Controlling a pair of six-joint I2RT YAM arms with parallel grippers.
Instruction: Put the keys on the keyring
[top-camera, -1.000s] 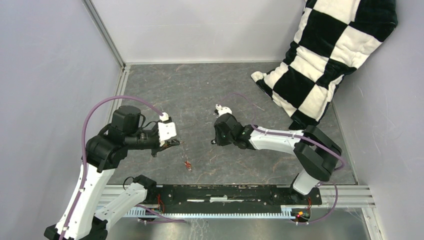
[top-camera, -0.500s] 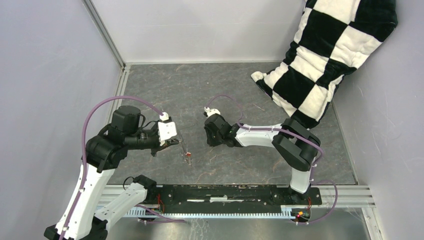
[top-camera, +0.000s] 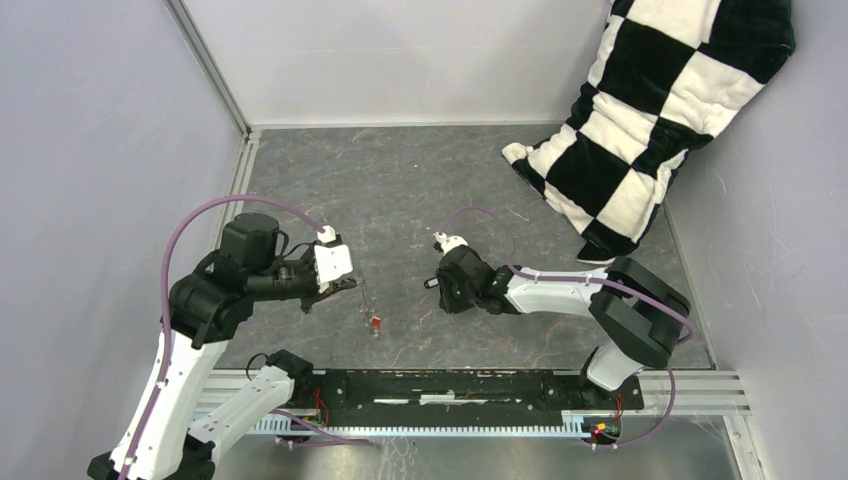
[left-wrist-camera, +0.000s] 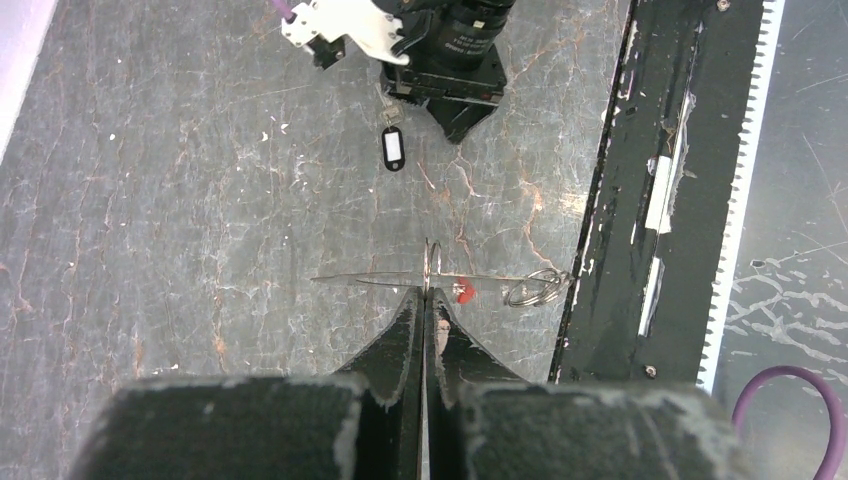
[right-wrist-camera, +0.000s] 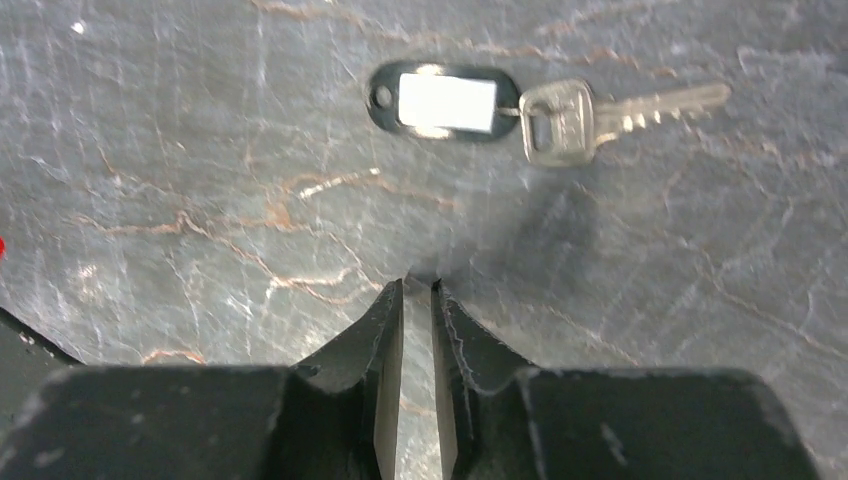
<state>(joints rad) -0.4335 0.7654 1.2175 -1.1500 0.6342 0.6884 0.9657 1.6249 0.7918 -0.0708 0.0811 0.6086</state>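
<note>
Two keys noted. Red key (left-wrist-camera: 462, 292) hangs from the keyring (left-wrist-camera: 360, 281). The left gripper (left-wrist-camera: 425, 292) holds the ring, fingers clamped tight on its thin wire, and the wrist view shows it edge-on. Black key (right-wrist-camera: 445, 100), pale label up, silver blade attached, lies flat on the bench (top-camera: 400, 180) just ahead of the right gripper (right-wrist-camera: 418, 285). Its fingers stand a slim gap apart, nothing between them.
</note>
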